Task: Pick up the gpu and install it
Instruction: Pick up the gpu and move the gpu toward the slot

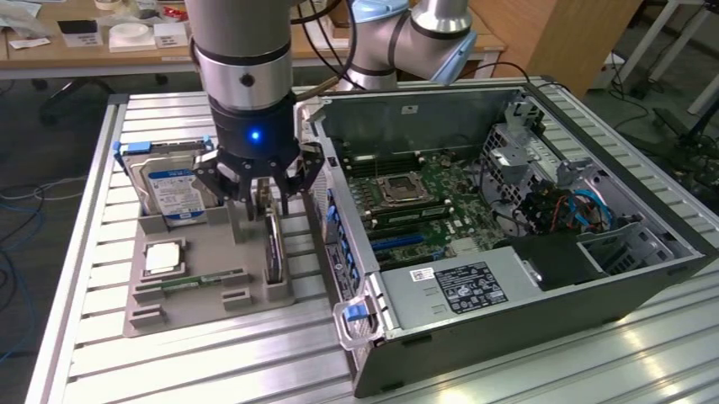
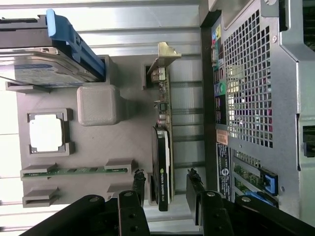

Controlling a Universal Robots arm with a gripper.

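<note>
The gpu [image 1: 274, 252] [image 2: 162, 164] is a thin black card with a pale metal bracket at one end. It stands on edge in a slot of the grey holder tray [image 1: 191, 313] [image 2: 133, 142], next to the open computer case [image 1: 506, 210]. My gripper [image 1: 261, 200] [image 2: 166, 189] hangs just above the card's end and is open. In the wrist view its two black fingers [image 2: 139, 184] stand one on each side of the card, with a gap on both sides. Nothing is held.
On the same tray are a silver hard drive with a blue label [image 1: 172, 189] [image 2: 44, 64], a processor chip [image 1: 163, 257] [image 2: 46, 132] and a green memory stick [image 1: 191, 282] [image 2: 74, 171]. The case's perforated rear wall [image 2: 256, 88] stands close beside the card.
</note>
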